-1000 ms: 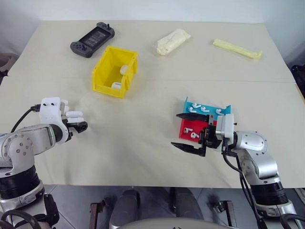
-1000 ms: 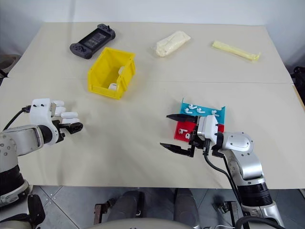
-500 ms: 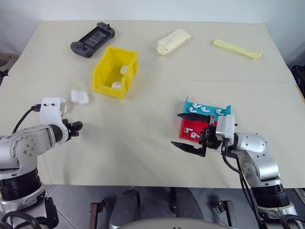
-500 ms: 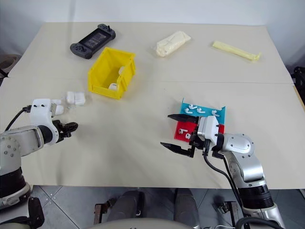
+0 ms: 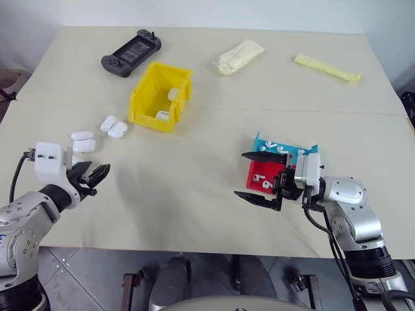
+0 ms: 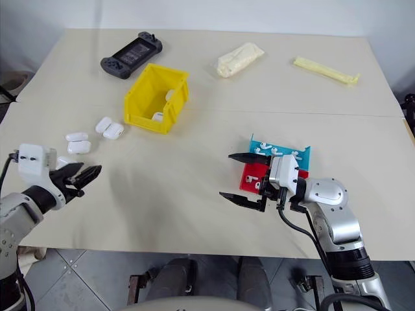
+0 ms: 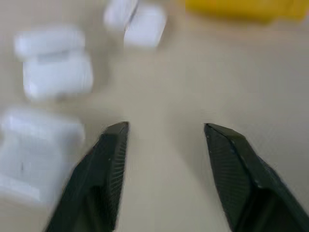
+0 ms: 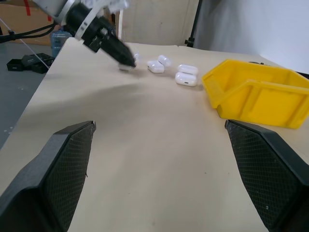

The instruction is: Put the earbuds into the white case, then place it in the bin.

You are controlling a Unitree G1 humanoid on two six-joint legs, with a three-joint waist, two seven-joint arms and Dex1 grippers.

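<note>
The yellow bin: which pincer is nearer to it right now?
Left. The left pincer sits off the yellow bin's left side, nearer the robot, beside the loose white cases. The right pincer is farther, by the red tray.

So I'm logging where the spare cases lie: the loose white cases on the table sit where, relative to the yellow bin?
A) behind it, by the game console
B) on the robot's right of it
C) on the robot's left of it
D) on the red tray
C: the white cases lie on the bare table on the robot's left of the bin.
</note>
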